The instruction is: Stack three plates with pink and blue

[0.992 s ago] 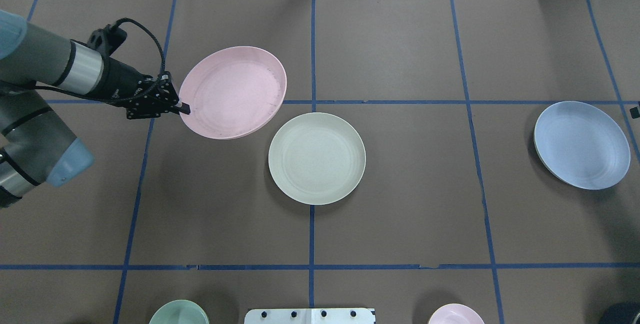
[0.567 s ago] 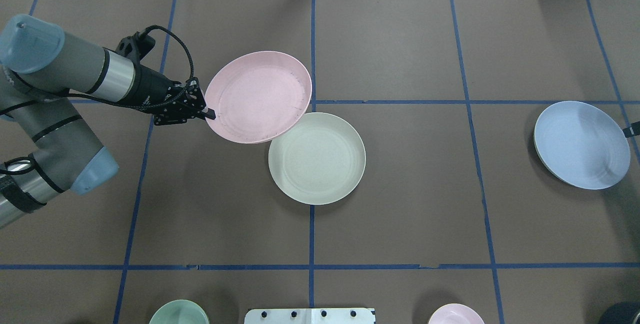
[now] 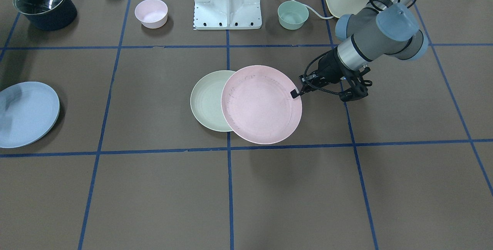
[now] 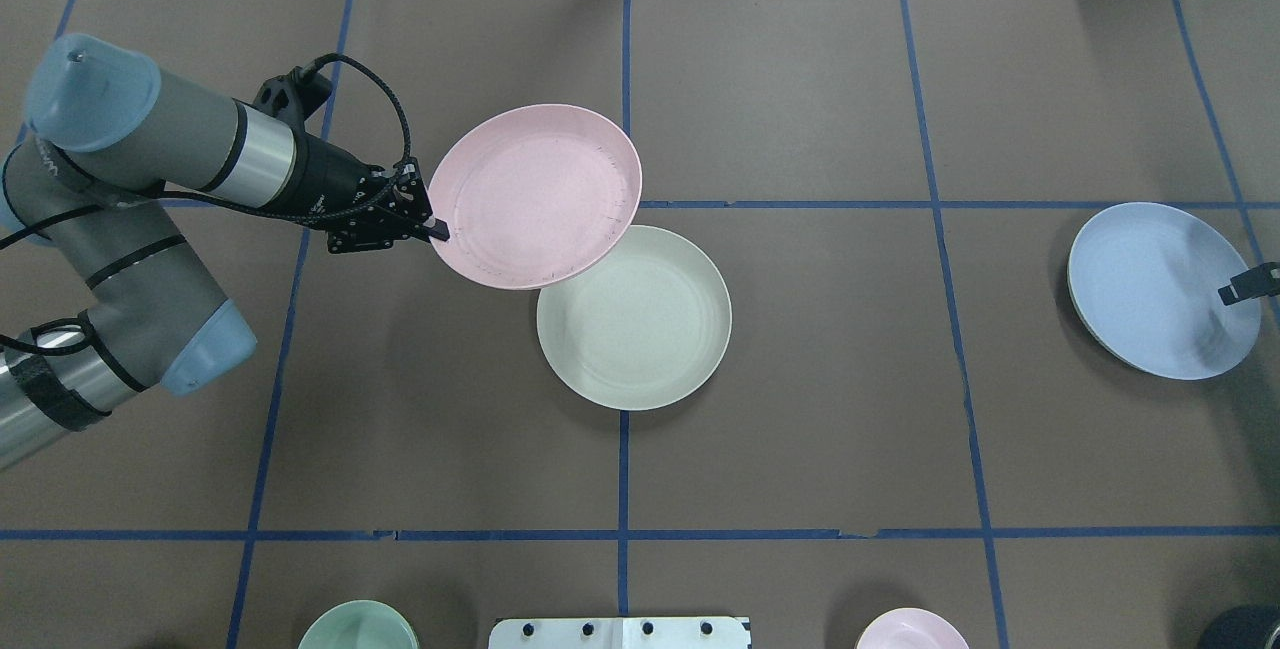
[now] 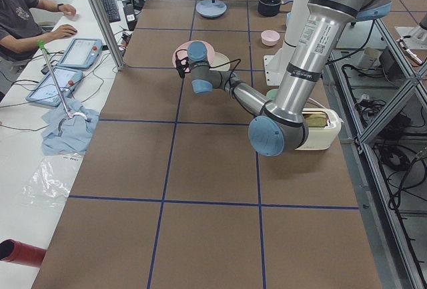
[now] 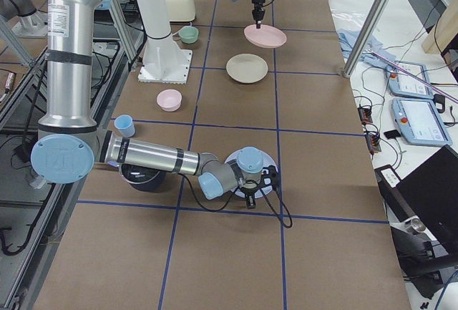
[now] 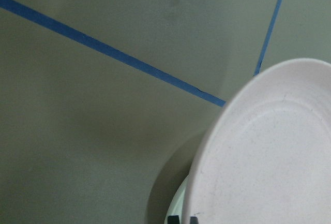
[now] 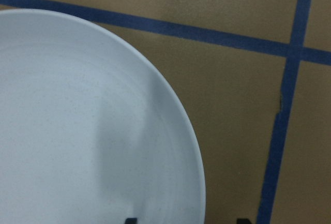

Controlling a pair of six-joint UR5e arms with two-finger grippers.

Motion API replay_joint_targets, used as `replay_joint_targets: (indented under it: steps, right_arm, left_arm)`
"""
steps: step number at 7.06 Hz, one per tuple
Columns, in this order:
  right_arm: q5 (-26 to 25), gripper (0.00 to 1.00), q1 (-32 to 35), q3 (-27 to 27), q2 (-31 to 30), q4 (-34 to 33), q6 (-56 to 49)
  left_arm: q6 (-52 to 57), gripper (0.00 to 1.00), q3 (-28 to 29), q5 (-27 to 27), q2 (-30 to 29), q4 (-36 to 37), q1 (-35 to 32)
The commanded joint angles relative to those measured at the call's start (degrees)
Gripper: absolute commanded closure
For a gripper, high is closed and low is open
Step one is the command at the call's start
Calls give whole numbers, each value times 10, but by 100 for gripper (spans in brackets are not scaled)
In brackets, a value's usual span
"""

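Pink plate (image 4: 535, 194) is off the table (image 4: 800, 429), pinched at its rim by the closed left gripper (image 4: 438, 229). It is slightly tilted and overlaps the far-left edge of the cream-white plate (image 4: 640, 329), which lies flat near the table centre. Light blue plate (image 4: 1160, 289) lies flat, well apart on the robot's right; right gripper (image 8: 186, 220) sits at its rim with jaws spread, one finger over the plate and one outside it, holding nothing.
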Motion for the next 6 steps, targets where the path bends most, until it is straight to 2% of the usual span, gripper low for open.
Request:
replay_joint_targets:
  steps: [1,2,3,4,6]
  right_arm:
    - [13,100,0,-1,0,1,-3]
    - [20,100,2,9,-1,2,2]
    - [61,100,18,15,-1,2,6]
    - [118,100,56,18,1,1,8]
    - [183,100,88,19,11,1,47]
  left_arm:
    - [0,100,1,0,1,0,1]
    - [0,100,1,1,3,0,2]
    - [0,100,1,5,3,0,8]
    - [0,100,1,45,3,1,34]
    - [0,100,-6,101,4,16,95]
